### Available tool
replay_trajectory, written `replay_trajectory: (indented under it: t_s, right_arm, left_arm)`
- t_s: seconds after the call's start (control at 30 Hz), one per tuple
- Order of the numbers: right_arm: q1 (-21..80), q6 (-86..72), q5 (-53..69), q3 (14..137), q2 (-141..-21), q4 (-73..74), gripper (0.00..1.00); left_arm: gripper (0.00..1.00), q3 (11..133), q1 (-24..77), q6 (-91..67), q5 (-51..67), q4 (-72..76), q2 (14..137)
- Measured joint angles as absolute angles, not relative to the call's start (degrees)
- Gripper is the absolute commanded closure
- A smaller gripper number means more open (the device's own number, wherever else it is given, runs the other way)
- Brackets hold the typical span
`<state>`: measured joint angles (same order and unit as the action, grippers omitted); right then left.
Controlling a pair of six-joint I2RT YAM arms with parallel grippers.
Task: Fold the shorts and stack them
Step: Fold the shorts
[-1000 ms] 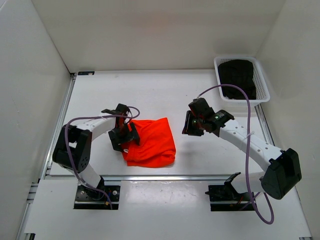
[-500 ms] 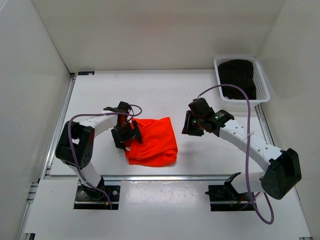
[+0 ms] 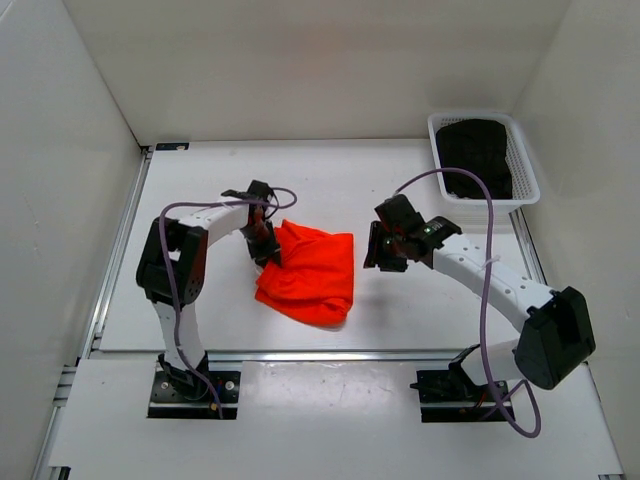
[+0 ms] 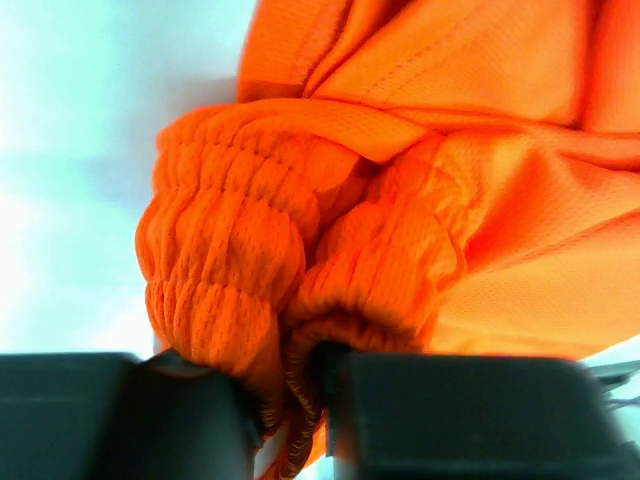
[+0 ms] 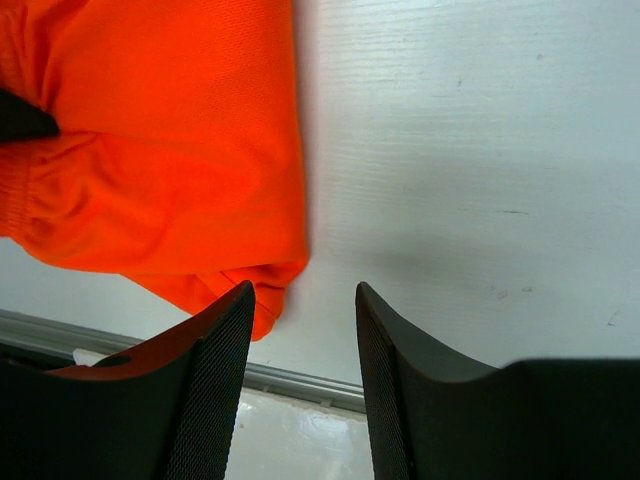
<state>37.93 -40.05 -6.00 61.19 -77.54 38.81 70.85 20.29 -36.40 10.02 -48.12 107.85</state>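
The orange-red shorts (image 3: 310, 275) lie bunched on the white table between the two arms. My left gripper (image 3: 268, 247) is at their upper left corner, shut on the gathered waistband (image 4: 290, 390), which is pinched between the two black fingers (image 4: 120, 410). The fabric rises in a lump at that corner. In the right wrist view the shorts (image 5: 170, 150) fill the upper left. My right gripper (image 5: 303, 300) hovers just right of the shorts' edge, open, with only bare table between its fingers. In the top view the right gripper (image 3: 378, 250) is a short way from the cloth.
A white basket (image 3: 523, 165) holding dark folded cloth (image 3: 475, 155) stands at the back right corner. A metal rail (image 3: 330, 354) runs along the table's near edge. White walls close in the left, back and right sides.
The left gripper closed on the waistband and moved toward the back and slightly to the right, pulling that corner of the shorts with it. The right gripper opened slightly and stayed in place.
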Motion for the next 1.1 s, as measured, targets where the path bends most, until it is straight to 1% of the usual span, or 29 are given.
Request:
replay_trajectory:
  t_s: [0.07,0.1,0.13,0.17,0.2,0.23,0.27,0.53,0.57,0.6,0.63,0.67,0.7,0.73,0.9,1.0,1.1]
  right_arm:
    - [36.8,-39.7,-6.2,61.6,-78.6,38.9,0.50]
    - [36.1,-39.5,-6.5,62.0,-79.4,38.8,0.50]
    - [35.2,-39.1,-6.7,62.5,-80.2,38.8,0.50]
    - [34.3,-38.8,-7.0,63.1,-81.0,38.8,0.50]
    - [33.7,-38.5,-7.2,63.5,-81.7,38.7,0.50]
    - [33.0,-38.1,-7.4,64.0,-82.3,38.6,0.50]
    - [32.4,-37.8,-7.5,64.3,-82.8,38.5,0.50]
    - [29.6,-35.4,-7.5,65.1,-84.0,38.4,0.49]
    - [29.6,-35.3,-7.4,65.1,-84.0,38.4,0.49]
    - [29.6,-35.3,-7.4,65.1,-84.0,38.4,0.49]
    - [29.6,-35.2,-7.3,65.1,-84.0,38.4,0.49]
    - [29.6,-35.2,-7.3,65.1,-84.0,38.4,0.49]
    - [29.6,-35.1,-7.2,65.1,-84.0,38.4,0.49]
    - [29.6,-35.1,-7.1,65.1,-84.0,38.4,0.49]
    - [29.6,-35.1,-6.2,65.0,-84.0,38.4,0.49]
    - [29.6,-35.2,-5.9,65.0,-84.0,38.4,0.49]
    - [29.6,-35.2,-5.8,64.8,-84.0,38.2,0.49]
  left_arm:
    - [0.87,75.5,20.1,-35.9,10.9,-48.1,110.5]
    - [0.87,77.2,20.0,-35.5,11.3,-47.6,111.5]
    - [0.84,79.0,19.7,-35.4,11.7,-47.0,112.6]
    - [0.78,80.4,19.2,-35.2,12.4,-46.5,113.4]
    - [0.64,81.6,18.6,-34.9,13.0,-46.4,114.0]
    - [0.43,82.6,17.9,-34.4,13.3,-46.3,114.4]
    - [0.00,83.7,17.0,-33.5,13.8,-46.3,114.6]
    - [0.00,88.9,5.2,-28.0,17.9,-48.1,114.4]
    - [0.03,89.1,3.8,-27.4,17.8,-48.6,114.1]
    - [0.13,89.2,2.7,-26.7,17.5,-49.2,113.5]
    - [0.47,89.3,2.0,-26.1,17.1,-49.8,112.6]
    - [0.65,89.4,1.9,-25.9,16.5,-50.4,111.6]
    - [0.80,89.5,2.3,-25.1,15.9,-50.9,110.5]
    - [0.90,89.8,3.2,-24.6,15.6,-51.3,109.3]
    - [0.90,94.0,12.2,-23.2,15.4,-51.5,107.1]
    - [0.90,95.6,17.5,-23.4,15.0,-51.2,109.1]
    - [0.90,95.7,19.0,-23.6,13.3,-51.5,113.3]
